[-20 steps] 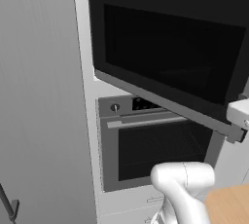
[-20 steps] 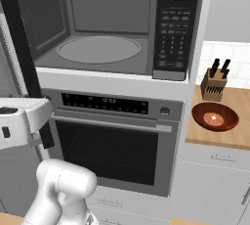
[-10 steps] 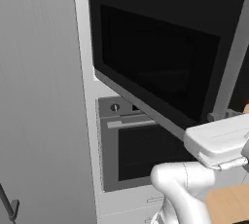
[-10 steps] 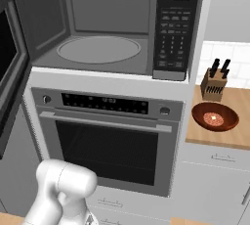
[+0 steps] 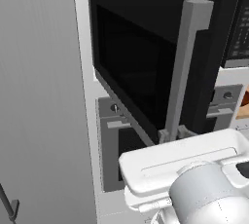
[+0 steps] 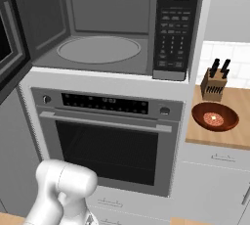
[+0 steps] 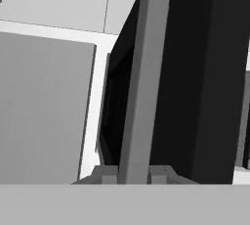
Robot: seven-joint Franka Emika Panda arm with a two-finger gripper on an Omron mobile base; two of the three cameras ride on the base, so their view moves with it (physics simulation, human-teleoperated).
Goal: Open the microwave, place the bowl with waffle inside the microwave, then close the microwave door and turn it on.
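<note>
The microwave stands open, its grey cavity and round turntable bare. Its black microwave door is swung far out to the left, and its edge shows in the right base view. My gripper is shut on the lower end of the door's grey bar handle. In the hand view the handle runs up between my fingertips, with the gripper clamped around it. The reddish-brown bowl with the waffle sits on the wooden counter to the right.
A steel oven with a horizontal handle sits directly under the microwave. A knife block stands behind the bowl. A tall grey cabinet panel fills the space left of the open door.
The door has swung wider open to the left. My hand has moved left and toward the base with the handle, and the jaws have narrowed slightly.
</note>
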